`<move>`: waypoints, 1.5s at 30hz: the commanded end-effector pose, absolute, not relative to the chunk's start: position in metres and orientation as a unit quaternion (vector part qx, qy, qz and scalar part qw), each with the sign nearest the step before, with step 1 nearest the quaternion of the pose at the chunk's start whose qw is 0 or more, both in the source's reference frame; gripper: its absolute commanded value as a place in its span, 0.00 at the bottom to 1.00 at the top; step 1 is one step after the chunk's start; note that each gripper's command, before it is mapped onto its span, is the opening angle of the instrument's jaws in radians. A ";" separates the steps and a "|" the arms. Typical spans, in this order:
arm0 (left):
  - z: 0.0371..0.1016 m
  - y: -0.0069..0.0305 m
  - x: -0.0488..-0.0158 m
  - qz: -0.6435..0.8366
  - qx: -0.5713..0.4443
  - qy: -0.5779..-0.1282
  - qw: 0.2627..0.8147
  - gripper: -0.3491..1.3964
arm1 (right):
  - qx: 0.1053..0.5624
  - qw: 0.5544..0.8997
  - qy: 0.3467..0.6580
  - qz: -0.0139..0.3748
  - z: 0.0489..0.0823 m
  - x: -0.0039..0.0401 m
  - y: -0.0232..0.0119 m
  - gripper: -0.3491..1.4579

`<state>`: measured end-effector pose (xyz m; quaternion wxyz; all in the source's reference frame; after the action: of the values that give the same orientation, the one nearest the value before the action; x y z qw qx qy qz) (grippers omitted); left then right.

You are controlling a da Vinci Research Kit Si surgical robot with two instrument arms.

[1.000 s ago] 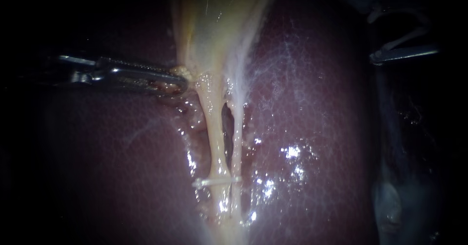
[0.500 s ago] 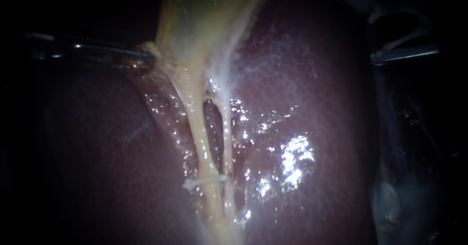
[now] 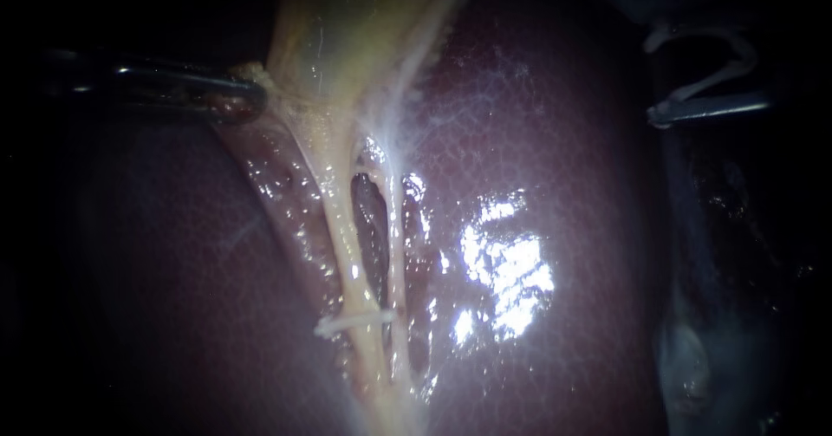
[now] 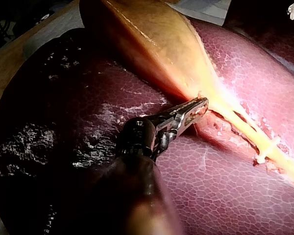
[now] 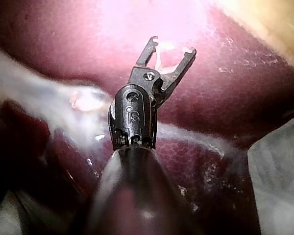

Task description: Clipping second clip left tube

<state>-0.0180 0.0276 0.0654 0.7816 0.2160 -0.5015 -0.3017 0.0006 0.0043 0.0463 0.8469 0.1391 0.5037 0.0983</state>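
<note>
Surgical training lab, bench setup. Bare liver (image 4: 54, 122) with gallbladder (image 4: 152, 34) lying whole on tan desk (image 4: 10, 58), organ's edge exposed against it. Pale sheet (image 4: 206, 7) at far side. Thin metal tools on long shafts: left instrument (image 4: 193, 108) clamped on gallbladder, right instrument (image 5: 173, 45) carrying second clip (image 5: 162, 58). White clip (image 3: 355, 322) across tubes (image 3: 347, 245). Close-up scope lighting: hard glare on wet tissue, black all round. Cameras mounted right on the arms, shafts coming in from below.

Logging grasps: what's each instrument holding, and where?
The left instrument grips the gallbladder by its narrowing edge; the right instrument carries a clip between its jaws.
</note>
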 end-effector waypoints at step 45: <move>0.0658 0.0271 -0.0186 -0.303 0.213 -0.501 0.782 0.00 | 0.376 0.733 0.507 0.254 0.0563 0.0176 -0.0104 0.47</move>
<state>-0.0186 0.0271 0.0658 0.7825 0.2126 -0.5009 -0.3027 0.0177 -0.0106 0.0566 0.7301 0.3795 0.5063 0.2580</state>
